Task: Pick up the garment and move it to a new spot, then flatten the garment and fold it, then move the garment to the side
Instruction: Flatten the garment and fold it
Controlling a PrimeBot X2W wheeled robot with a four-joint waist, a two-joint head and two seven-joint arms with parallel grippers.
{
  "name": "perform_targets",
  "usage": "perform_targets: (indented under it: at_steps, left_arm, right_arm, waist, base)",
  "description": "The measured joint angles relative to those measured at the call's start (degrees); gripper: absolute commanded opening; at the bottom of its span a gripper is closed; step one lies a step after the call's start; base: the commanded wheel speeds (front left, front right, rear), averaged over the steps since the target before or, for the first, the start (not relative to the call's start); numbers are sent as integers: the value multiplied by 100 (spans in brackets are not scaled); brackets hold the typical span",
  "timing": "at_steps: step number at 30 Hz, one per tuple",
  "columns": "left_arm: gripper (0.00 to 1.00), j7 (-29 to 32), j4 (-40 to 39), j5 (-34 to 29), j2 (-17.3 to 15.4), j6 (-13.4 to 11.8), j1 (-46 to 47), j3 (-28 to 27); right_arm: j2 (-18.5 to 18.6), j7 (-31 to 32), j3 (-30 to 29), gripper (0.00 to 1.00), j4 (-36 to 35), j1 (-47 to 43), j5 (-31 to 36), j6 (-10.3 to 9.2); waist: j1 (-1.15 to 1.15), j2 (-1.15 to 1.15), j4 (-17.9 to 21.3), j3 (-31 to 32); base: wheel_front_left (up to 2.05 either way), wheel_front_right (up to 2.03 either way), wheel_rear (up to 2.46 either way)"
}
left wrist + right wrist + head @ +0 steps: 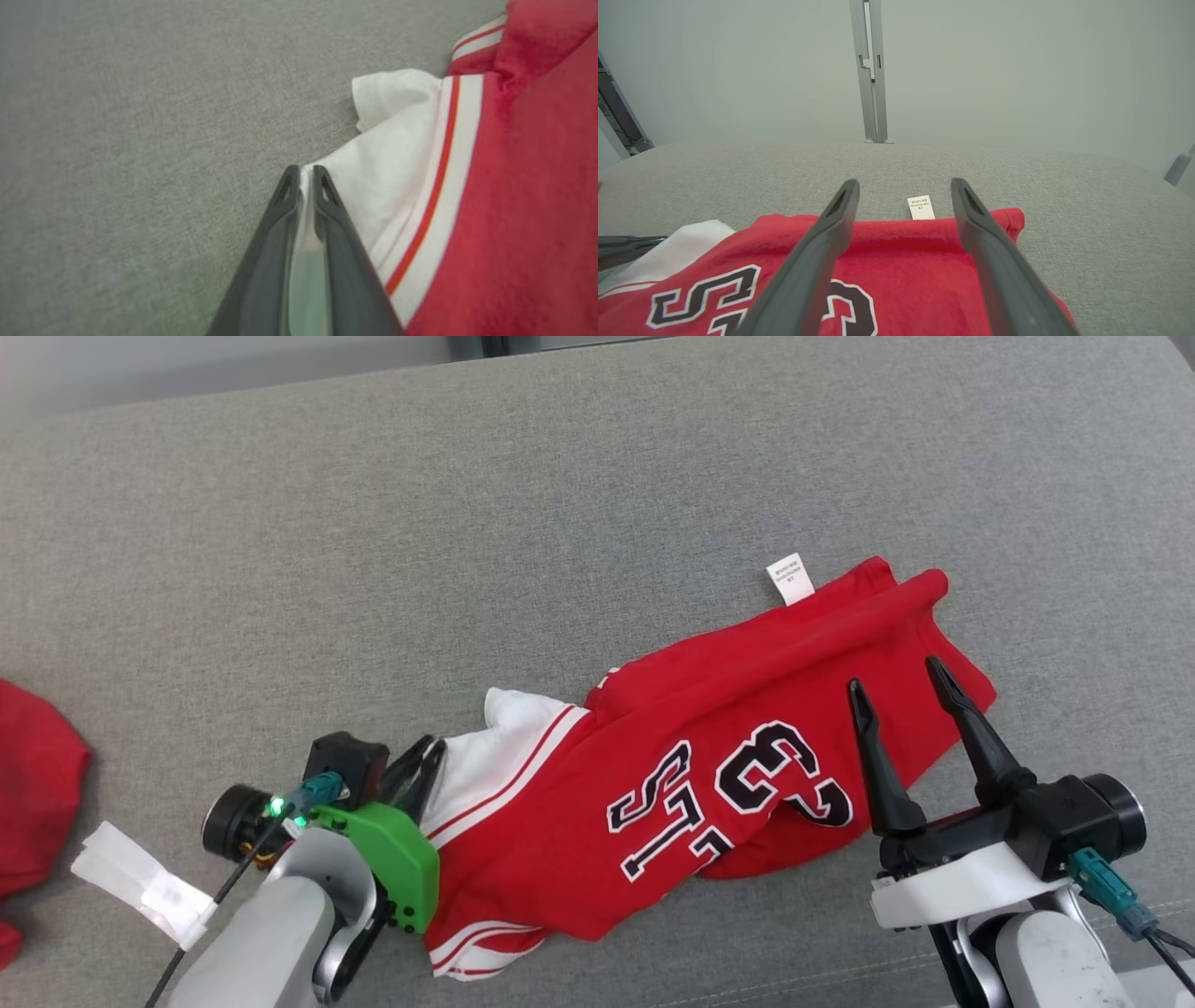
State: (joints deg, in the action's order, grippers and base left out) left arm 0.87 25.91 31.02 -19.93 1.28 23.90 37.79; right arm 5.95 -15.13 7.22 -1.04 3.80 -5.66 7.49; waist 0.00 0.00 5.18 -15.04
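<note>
The red jersey point(709, 775) is lying rumpled and half bunched on the grey cushion point(467, 523), so flattening, folding and moving it aside are, I judge, all waiting to be done. The left claw point(306, 175) is pinching its white hem, while the right claw point(894, 674) is hovering spread wide over its other end.

garment point(709, 784) lies on couch point(560, 523), tag point(790, 579) behind; perhaps another cloth point(37, 784) far left.

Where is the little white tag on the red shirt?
In the head view, the white tag sticks out from the far edge of the red shirt, on the right side, on the grey surface beyond the open right gripper.
</note>
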Motion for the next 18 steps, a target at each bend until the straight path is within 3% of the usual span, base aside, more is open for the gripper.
perform_targets:
  at_steps: [6, 10, 12, 17, 18]
  left_arm:
    - [0, -1042, -326, -659, -118, -279, 417, -29]
    - [0, -1422, -764, -1137, -243, -510, 634, 13]
    - [0, -1359, -857, -1168, -236, -443, 612, 126]
    - [0, -332, -606, -773, -169, -78, 32, 559]
    - [37, -222, -602, -676, -147, -78, -30, 570]
  right_arm:
    - [-23, 0, -55, 100, 8, -2, -1, 0]
    - [-51, -1, -62, 100, 9, -1, -3, 0]
    - [-73, -1, -56, 100, 10, 1, -18, 0]
    - [-115, -1, -11, 100, 26, 16, -19, 0]
    - [-119, 0, -12, 100, 33, 16, -20, 0]
  waist:
    - [0, 0, -23, 12]
    - [0, 0, -44, -6]
    - [0, 0, -49, -26]
    - [0, 0, -19, -62]
    - [0, 0, -7, -68]
  base:
    - [0, 0, 0]
    - [0, 0, 0]
    - [0, 0, 0]
    - [0, 0, 0]
    - [0, 0, 0]
